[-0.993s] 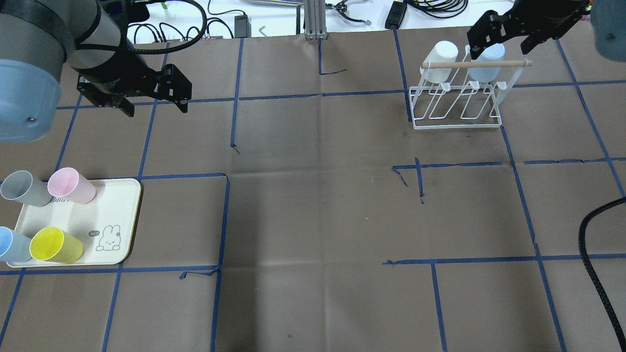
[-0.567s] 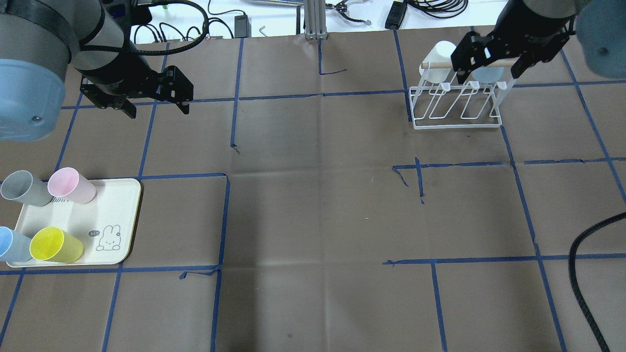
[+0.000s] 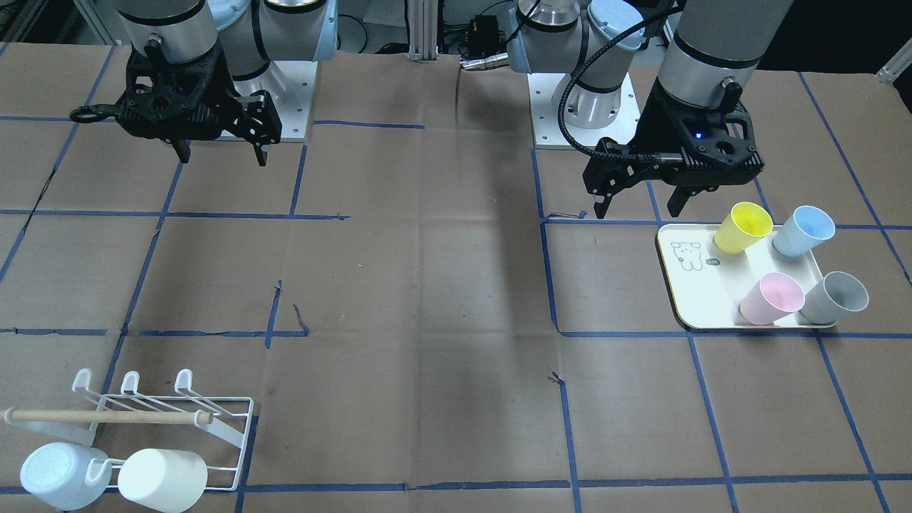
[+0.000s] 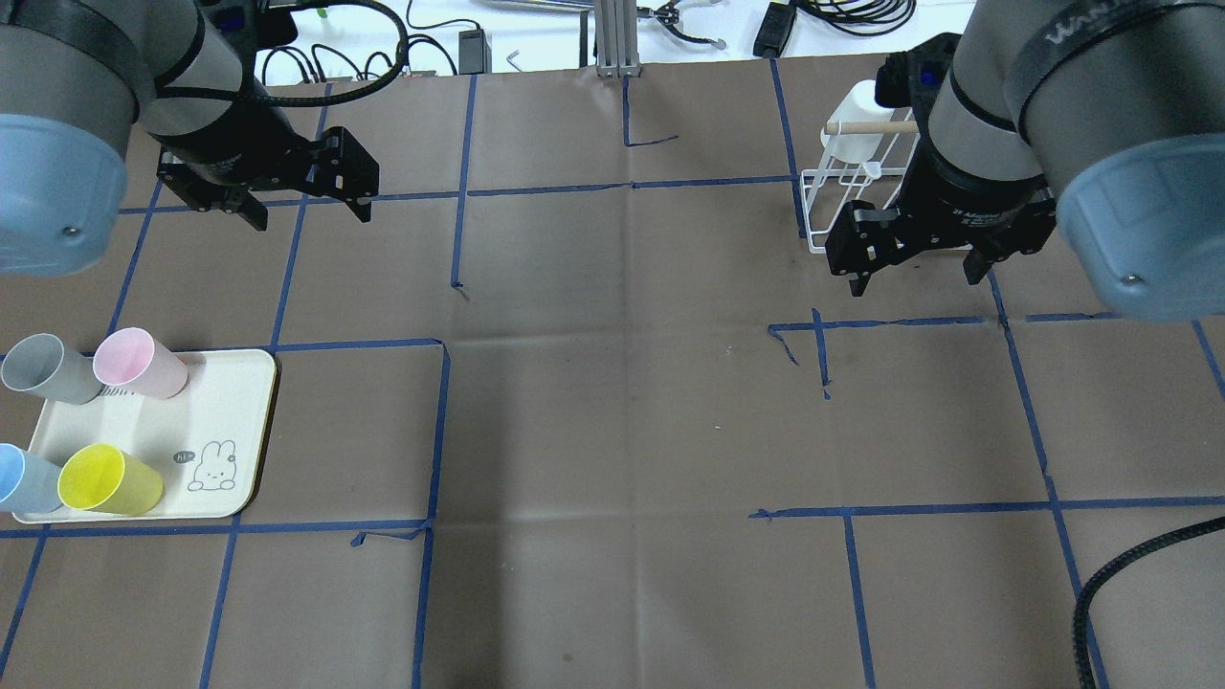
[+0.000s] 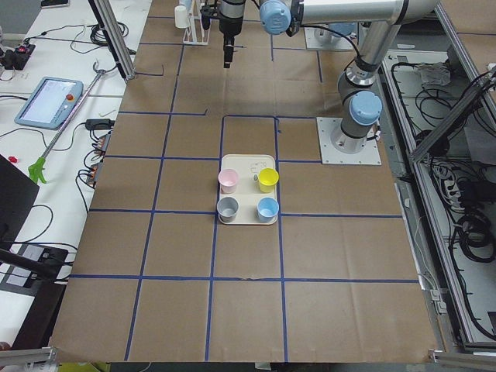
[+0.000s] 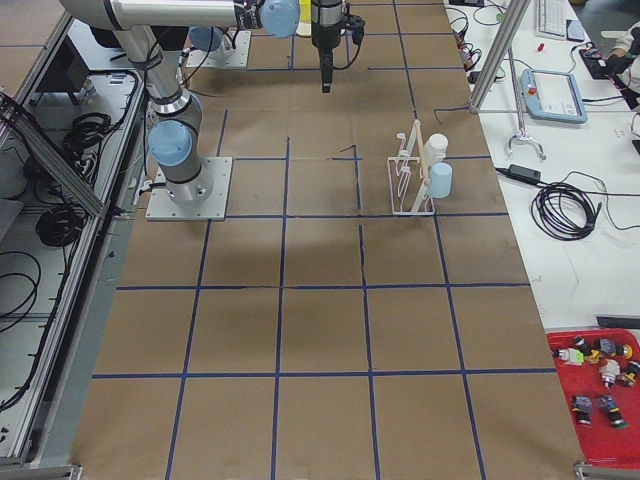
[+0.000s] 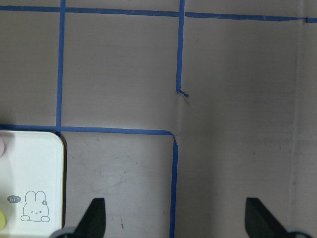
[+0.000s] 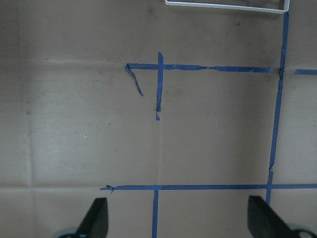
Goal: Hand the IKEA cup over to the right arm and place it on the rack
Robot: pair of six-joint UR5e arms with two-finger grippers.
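Note:
Several IKEA cups stand on a cream tray (image 4: 215,402): grey (image 4: 43,368), pink (image 4: 139,364), yellow (image 4: 107,480) and blue (image 4: 21,481). My left gripper (image 4: 308,211) is open and empty, hanging above the table beyond the tray; it also shows in the front view (image 3: 635,211). The white wire rack (image 3: 214,427) holds a pale blue cup (image 3: 53,467) and a white cup (image 3: 162,474). My right gripper (image 4: 916,279) is open and empty over the table just in front of the rack (image 4: 813,206). The right arm hides much of the rack in the overhead view.
The table is brown paper with a blue tape grid. Cables and tools lie along the far edge (image 4: 478,43). A black cable (image 4: 1120,574) hangs at the near right. The tray corner with the bunny drawing shows in the left wrist view (image 7: 34,173).
My right gripper has drawn back from the pale blue cup on the rack toward the robot and now hangs open in front of the rack. The left arm has barely moved.

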